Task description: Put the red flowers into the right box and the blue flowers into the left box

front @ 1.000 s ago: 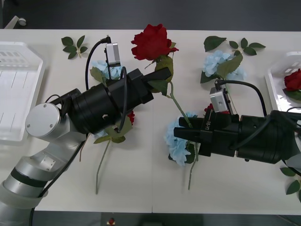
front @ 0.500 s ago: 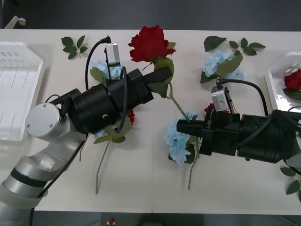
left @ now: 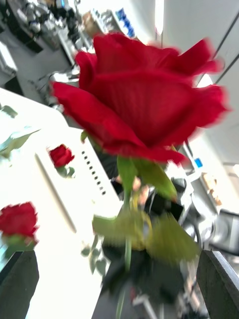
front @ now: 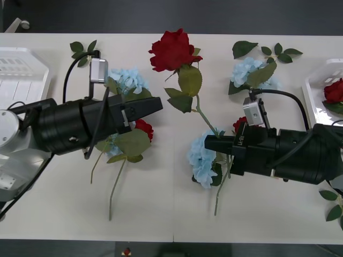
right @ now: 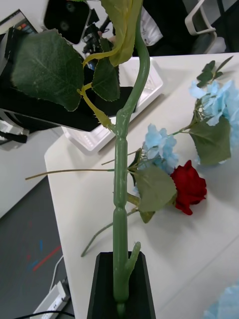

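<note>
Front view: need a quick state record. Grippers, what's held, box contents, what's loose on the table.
right gripper: shut on the stem of the held red rose, mid-table
left gripper: open, holding nothing, just left of that rose's leaves
right box: one boxed red rose inside
left box: no flowers in the visible part
loose on table: blue flowers in four clusters; a loose red rose by the left gripper
</note>
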Controlling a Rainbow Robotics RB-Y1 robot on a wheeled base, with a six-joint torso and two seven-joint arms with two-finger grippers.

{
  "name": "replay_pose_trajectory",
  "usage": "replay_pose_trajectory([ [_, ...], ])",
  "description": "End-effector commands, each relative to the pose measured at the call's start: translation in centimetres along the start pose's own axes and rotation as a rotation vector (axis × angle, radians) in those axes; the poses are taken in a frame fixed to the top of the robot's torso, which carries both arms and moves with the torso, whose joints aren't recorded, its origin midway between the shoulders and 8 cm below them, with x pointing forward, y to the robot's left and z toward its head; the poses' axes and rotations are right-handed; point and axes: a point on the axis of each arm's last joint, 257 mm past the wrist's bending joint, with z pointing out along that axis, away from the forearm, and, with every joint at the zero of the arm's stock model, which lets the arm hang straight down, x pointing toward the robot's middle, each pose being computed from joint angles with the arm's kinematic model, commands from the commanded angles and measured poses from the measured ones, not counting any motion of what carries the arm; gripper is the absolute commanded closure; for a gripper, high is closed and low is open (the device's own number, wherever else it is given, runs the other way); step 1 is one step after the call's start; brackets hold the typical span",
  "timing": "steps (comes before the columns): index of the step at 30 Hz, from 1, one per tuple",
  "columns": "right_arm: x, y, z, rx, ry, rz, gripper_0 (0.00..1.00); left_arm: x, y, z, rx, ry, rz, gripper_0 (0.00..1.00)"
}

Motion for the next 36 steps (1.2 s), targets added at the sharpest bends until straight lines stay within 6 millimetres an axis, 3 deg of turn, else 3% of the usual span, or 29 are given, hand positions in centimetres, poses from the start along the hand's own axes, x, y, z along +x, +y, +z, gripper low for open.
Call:
replay_pose_trajectory([
  [1, -1.4, -2.6, -2.3, 0.055, 0.048, 0.009, 1.00, 0.3, 0.5, -4.0, -0.043, 0.088, 0.027, 0.08],
  [5, -1.5, -6.5, -5.2, 0.140, 0.110, 0.092, 1.00, -0.4, 2.3, -7.8, -0.097, 0.157, 0.034, 0.08],
  [8, -1.2, -10.9, -8.5, 0.251, 0.153, 0.148, 1.00, -1.9, 4.1, -10.2, -0.132, 0.194, 0.026, 0.08],
  [13, -1.1, -18.5, -16.5, 0.456, 0.244, 0.195, 1.00, -4.9, 8.0, -12.7, -0.213, 0.228, -0.013, 0.08],
  [18, -0.9, -24.4, -25.9, 0.655, 0.350, 0.224, 1.00, -7.2, 11.5, -12.7, -0.348, 0.250, -0.073, 0.08],
  [25, 0.4, -29.7, -36.5, 0.884, 0.434, 0.222, 1.00, -10.0, 14.8, -11.7, -0.575, 0.260, -0.149, 0.08],
  [28, 1.5, -31.1, -39.7, 0.957, 0.457, 0.227, 1.00, -11.0, 16.3, -11.6, -0.674, 0.247, -0.175, 0.08],
  [32, 3.5, -32.0, -42.4, 1.014, 0.517, 0.218, 1.00, -12.2, 18.4, -11.4, -0.805, 0.222, -0.187, 0.08],
  [36, 5.6, -32.8, -43.6, 1.049, 0.511, 0.263, 1.00, -13.0, 19.8, -10.5, -0.908, 0.211, -0.175, 0.08],
])
